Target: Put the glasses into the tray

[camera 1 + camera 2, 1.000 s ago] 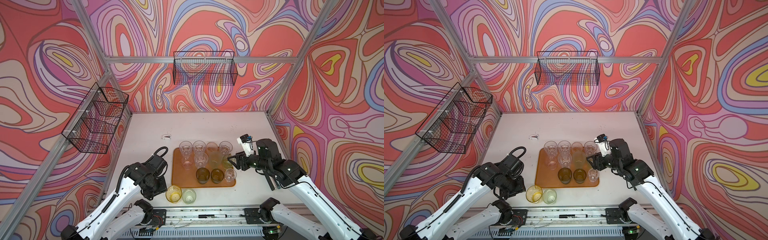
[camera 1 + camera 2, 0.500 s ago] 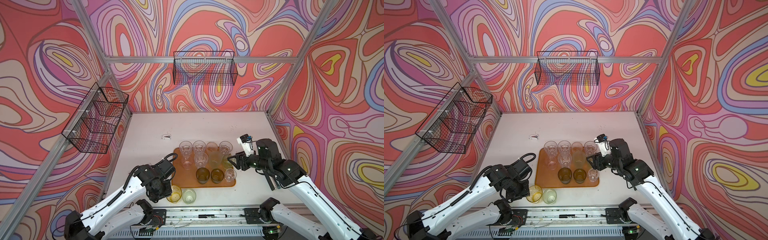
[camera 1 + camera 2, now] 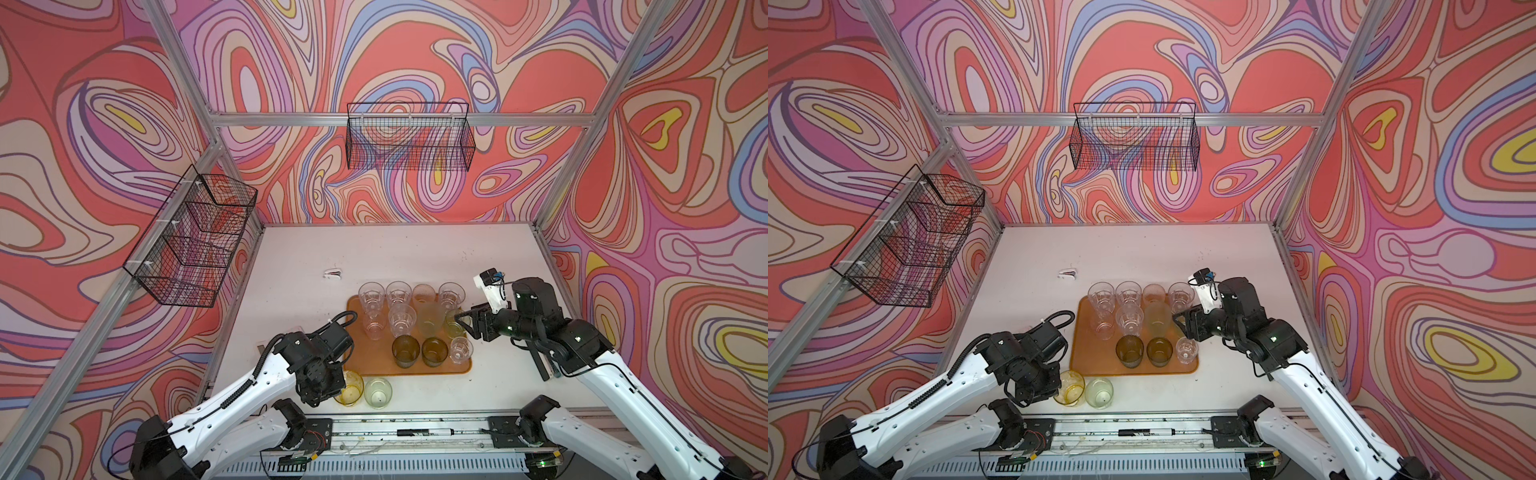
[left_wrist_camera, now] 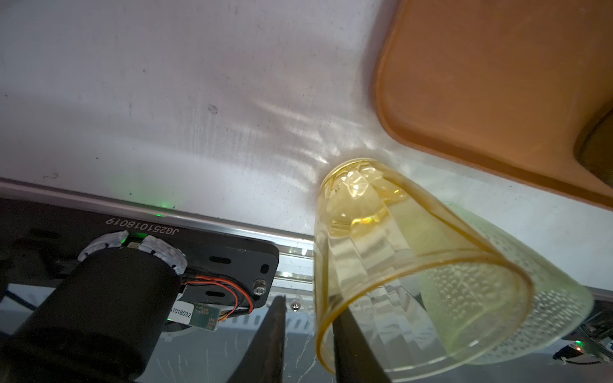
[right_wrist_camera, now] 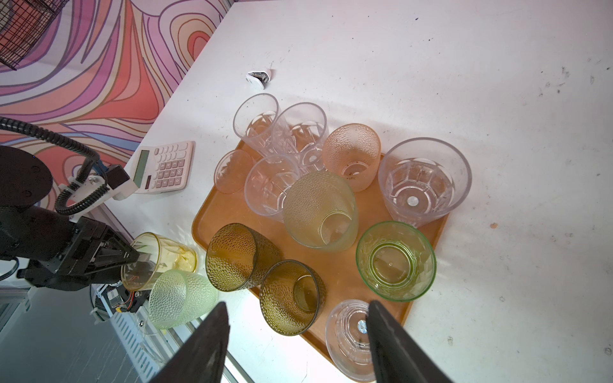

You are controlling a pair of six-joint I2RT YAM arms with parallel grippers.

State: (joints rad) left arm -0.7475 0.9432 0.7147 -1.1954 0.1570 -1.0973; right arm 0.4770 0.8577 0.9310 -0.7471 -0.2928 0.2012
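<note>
The left pincer (image 4: 310,318) straddles the rim of the yellow glass (image 4: 381,232): one finger is inside the cup and one outside, with a sliver of gap showing between the outer finger and the wall, so it is part-open and not yet clamped. That glass stands on the table (image 4: 199,83), off the tray. Touching its far side from the pincer is the pale green glass (image 4: 530,298), also on the table. Just beyond both is the near rim of the tray (image 4: 464,83). The right pincer (image 5: 297,305) hangs open and empty over the tray's near corner, with the small clear glass (image 5: 348,335) directly below its fingers. Farther out from it are the two olive glasses (image 5: 238,255), the green glass (image 5: 394,262) and the tall frosted glass (image 5: 320,209). Past those stand clear and pink tumblers, about eleven on the tray in all. By my reckoning most of the job is done: only the yellow and pale green glasses remain to be lifted in, and open tray floor nearest the left pincer looks ready for them.
</note>
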